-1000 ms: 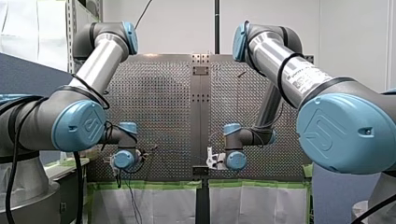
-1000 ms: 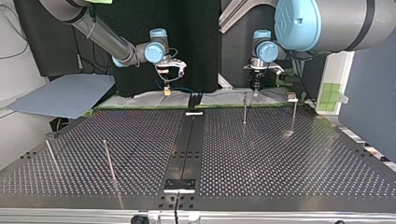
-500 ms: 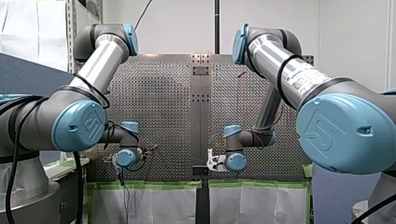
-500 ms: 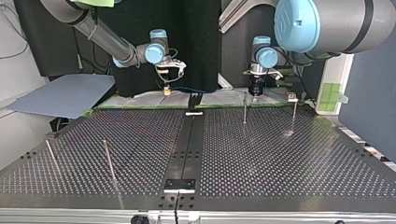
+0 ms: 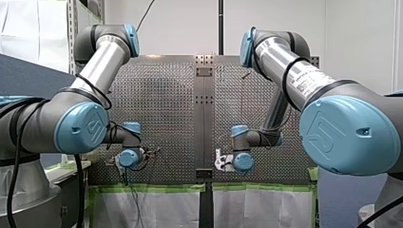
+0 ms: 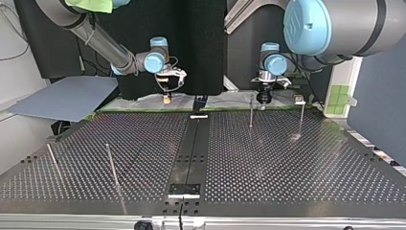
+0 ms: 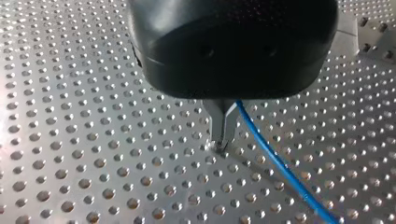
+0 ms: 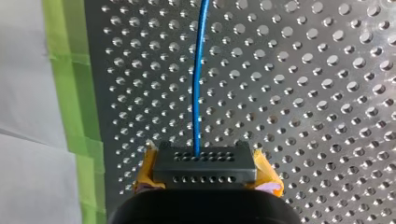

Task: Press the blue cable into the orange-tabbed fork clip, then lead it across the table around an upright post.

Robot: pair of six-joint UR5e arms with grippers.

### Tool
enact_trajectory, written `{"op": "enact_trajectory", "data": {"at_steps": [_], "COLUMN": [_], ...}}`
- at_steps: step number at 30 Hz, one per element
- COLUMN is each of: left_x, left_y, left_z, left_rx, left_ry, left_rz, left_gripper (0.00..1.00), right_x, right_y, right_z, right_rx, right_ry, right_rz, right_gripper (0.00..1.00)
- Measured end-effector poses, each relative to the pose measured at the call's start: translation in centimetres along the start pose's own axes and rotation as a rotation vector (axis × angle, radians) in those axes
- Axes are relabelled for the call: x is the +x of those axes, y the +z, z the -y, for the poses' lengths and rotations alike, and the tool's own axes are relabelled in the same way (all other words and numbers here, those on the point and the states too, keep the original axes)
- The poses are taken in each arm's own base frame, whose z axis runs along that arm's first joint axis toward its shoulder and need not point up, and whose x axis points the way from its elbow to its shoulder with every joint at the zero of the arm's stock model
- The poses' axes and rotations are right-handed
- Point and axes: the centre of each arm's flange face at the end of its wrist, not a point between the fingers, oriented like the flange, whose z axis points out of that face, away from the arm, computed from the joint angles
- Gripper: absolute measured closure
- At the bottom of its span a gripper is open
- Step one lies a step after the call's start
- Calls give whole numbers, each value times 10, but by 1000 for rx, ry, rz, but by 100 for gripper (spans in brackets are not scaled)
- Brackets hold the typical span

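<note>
In the right wrist view the blue cable [image 8: 198, 79] leaves the black tips of my right gripper [image 8: 205, 161], which is shut on it; yellow pads [image 8: 266, 175] flank the tips. My left gripper [image 7: 222, 143] has thin metal fingers [image 7: 216, 123] held close together, with the tips touching the perforated table. The cable [image 7: 280, 168] runs just beside them, not between them. In the top view my right gripper [image 6: 166, 97] hangs at the far edge left of centre. My left gripper [image 6: 264, 98] is low beside an upright post [image 6: 251, 111]. No orange-tabbed clip shows.
More thin posts stand on the table [image 6: 268, 158]: one at the top view's right [image 6: 301, 117] and two near the left front [image 6: 111, 165] [image 6: 52, 160]. A centre rail [image 6: 191, 148] splits the plate. Green tape [image 8: 74, 93] lines the edge by my right gripper.
In the top view my left gripper has come down toward the table beside the post. My right gripper has shifted a little to that view's left with the cable.
</note>
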Motion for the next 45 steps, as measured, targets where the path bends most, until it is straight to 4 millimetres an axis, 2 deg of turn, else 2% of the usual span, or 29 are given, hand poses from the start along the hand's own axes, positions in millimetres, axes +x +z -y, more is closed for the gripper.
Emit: {"op": "enact_trajectory", "data": {"at_steps": [1,2,3,4,5,7,8,9,10,11,12,21,35,39,45], "left_x": [-1,-1,-1,-2,-2,-3,-4,-4,-5,-6,-6,-7,14,14,4], "left_y": [0,1,1,1,2,2,3,3,4,4,4,2,-22,-36,-61], "left_z": [-1,-3,-4,-5,-6,-8,-9,-10,-12,-14,-15,-26,-16,-20,-16], "left_rx": [-3,-5,-7,-8,-9,-9,-10,-12,-17,-23,-30,-87,-34,-49,-61], "left_ry": [0,-1,-1,-1,-1,0,1,3,7,11,15,53,94,102,95], "left_rz": [1,2,2,2,1,1,2,3,5,7,10,-8,-199,-249,-278], "left_gripper": [82,82,75,62,62,40,40,16,5,5,0,0,0,0,0], "right_x": [3,6,8,11,13,15,16,16,17,17,17,17,17,17,14], "right_y": [3,5,7,9,11,13,14,15,15,15,16,18,19,19,20], "right_z": [0,-1,-1,-1,-2,-3,-3,-4,-4,-4,-5,-10,-11,-13,-14], "right_rx": [-1,-1,-1,-1,0,2,3,4,5,6,6,12,26,28,35], "right_ry": [-2,-4,-6,-7,-8,-8,-8,-8,-8,-8,-8,-6,-4,-4,-3], "right_rz": [-1,-1,-2,-3,-4,-6,-6,-7,-7,-7,-7,-6,-6,-5,-1], "right_gripper": [100,100,100,100,100,100,100,100,100,100,100,100,100,100,100]}}
